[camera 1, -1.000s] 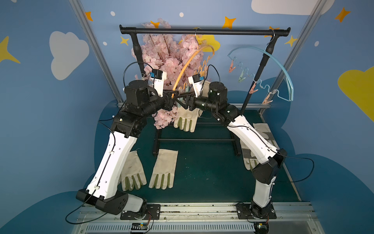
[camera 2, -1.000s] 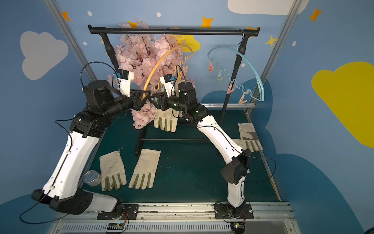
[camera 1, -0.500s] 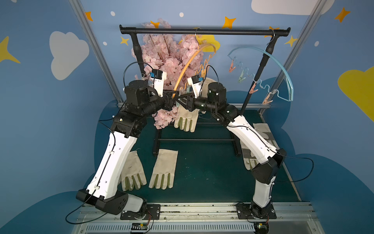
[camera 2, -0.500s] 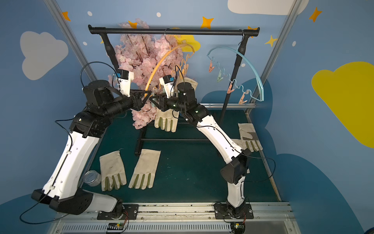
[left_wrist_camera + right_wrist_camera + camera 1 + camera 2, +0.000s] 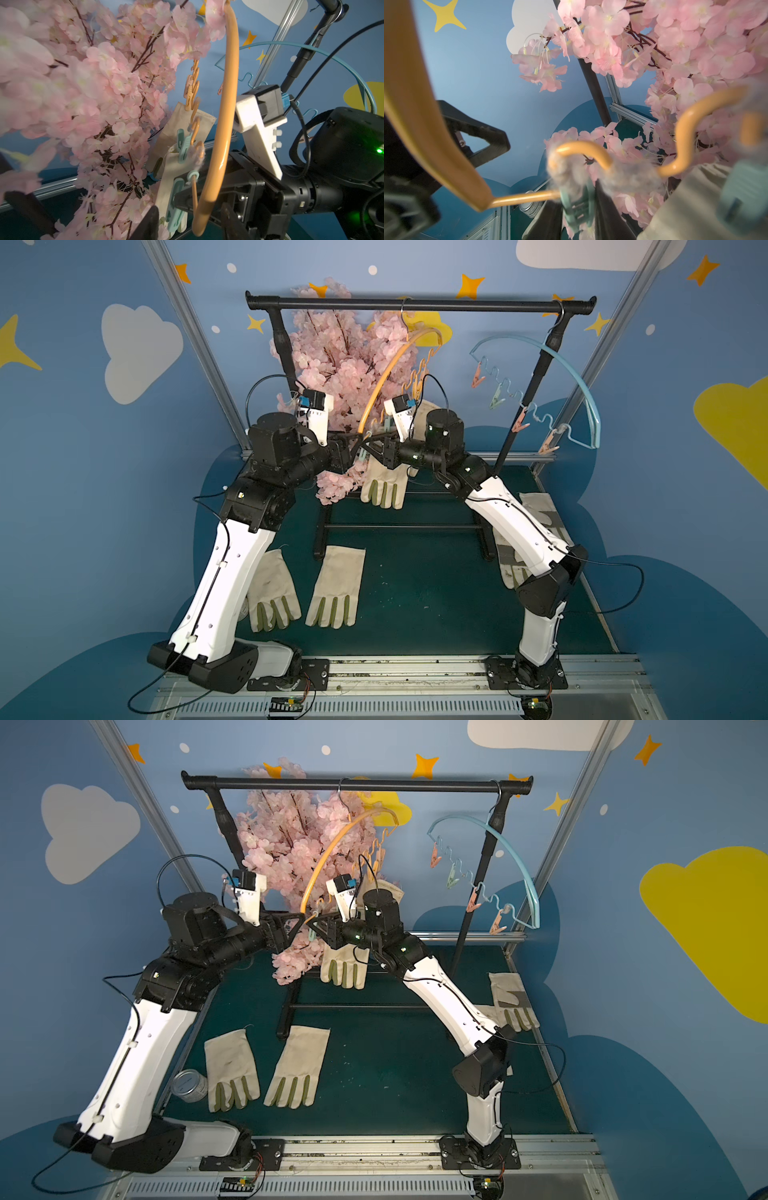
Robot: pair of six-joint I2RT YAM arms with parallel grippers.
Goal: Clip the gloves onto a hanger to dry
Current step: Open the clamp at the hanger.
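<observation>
Right jaws on a teal peg at the orange hanger; left jaws apart.

I read the right gripper [image 5: 576, 199] as pinched onto the teal peg [image 5: 176, 199] at the low end of the orange hanger [image 5: 386, 373], a finger on either side; left gripper [image 5: 83, 205] has its fingers spread, the hanger's low end between them, nothing held; hanging glove [image 5: 382, 485] dangles fingers-down from the upper teal peg [image 5: 182, 145]; pinned glove [image 5: 187, 124] sits under an orange peg [image 5: 189, 97] higher up; hanger hooks over the black rail [image 5: 415, 304]; outer flat glove [image 5: 272, 593] and inner flat glove [image 5: 337, 585] lie side by side near the bench's [image 5: 415, 593] front-left corner, fingers toward the front edge; grey-patched glove [image 5: 513, 998] lies by the right edge; hidden glove [image 5: 510, 572] is partly under the right arm.
</observation>
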